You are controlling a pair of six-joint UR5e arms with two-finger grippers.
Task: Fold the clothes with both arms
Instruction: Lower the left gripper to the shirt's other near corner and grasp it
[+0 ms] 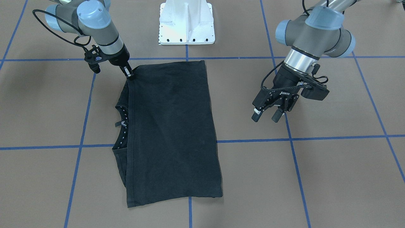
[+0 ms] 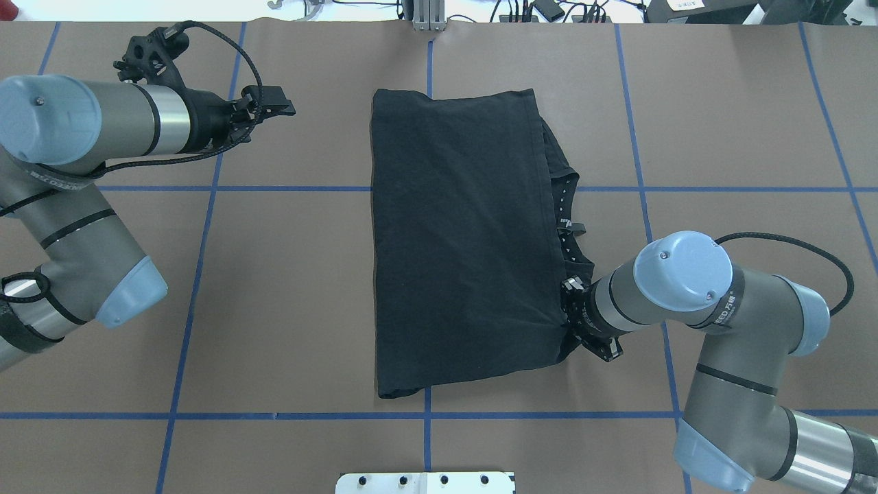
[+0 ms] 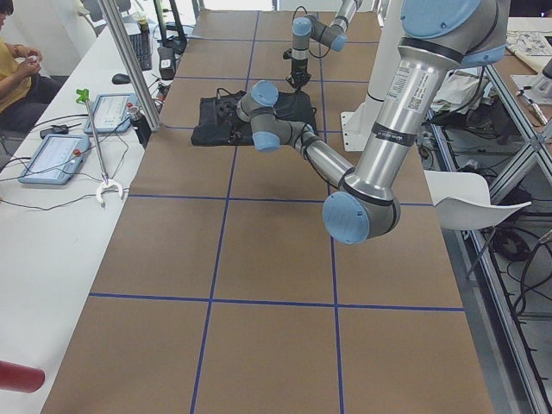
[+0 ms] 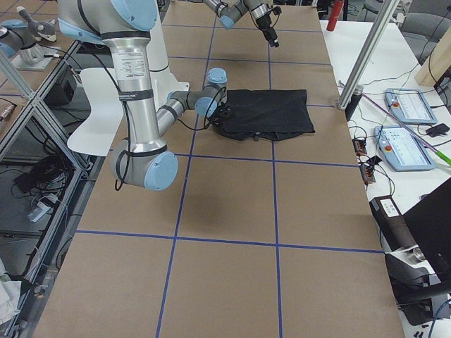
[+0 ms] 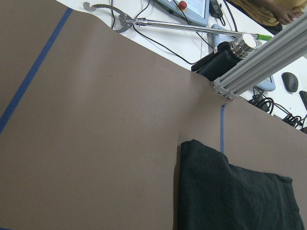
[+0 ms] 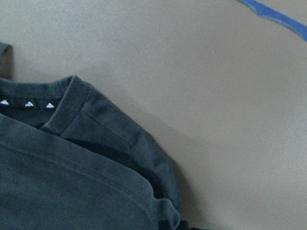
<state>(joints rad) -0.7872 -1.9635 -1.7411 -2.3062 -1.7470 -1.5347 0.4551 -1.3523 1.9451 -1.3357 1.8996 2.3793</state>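
Reading across the overhead view, from its left.

Left claw [image 1: 265, 117]: it is hovering above the bare table [image 2: 288, 288], well apart from the cloth. Its fingers are standing wide open and carrying nothing. Its wrist camera is looking at brown paper and both far corners of the garment.

Shirt [image 2: 459, 240]: it is lying flat at mid-table, folded into a tall rectangle across the blue tape lines. The upper layer is covering most of it. The collar [image 2: 566, 213], with its white-dotted tape, is peeking out from under that layer on the robot's right side. No logo is showing.

Right claw [image 1: 130, 76]: it is sitting down on the corner of the upper layer nearest the robot, beside the collar. Its fingers appear drawn together on the cloth there. The wrist view is showing the collar tape and cloth layers, not the tips, so the depth of the bite is unclear.

Judgement on the step: the right arm seems to be working the edge nearest the robot alone.
- If a lift is coming, one pinned corner is likely to drag the stack askew, so the left claw should be taking the other corner of that edge first.
- Both corners should be rising low and level, travelling together.
- The pinch should be catching only the layer meant to move.
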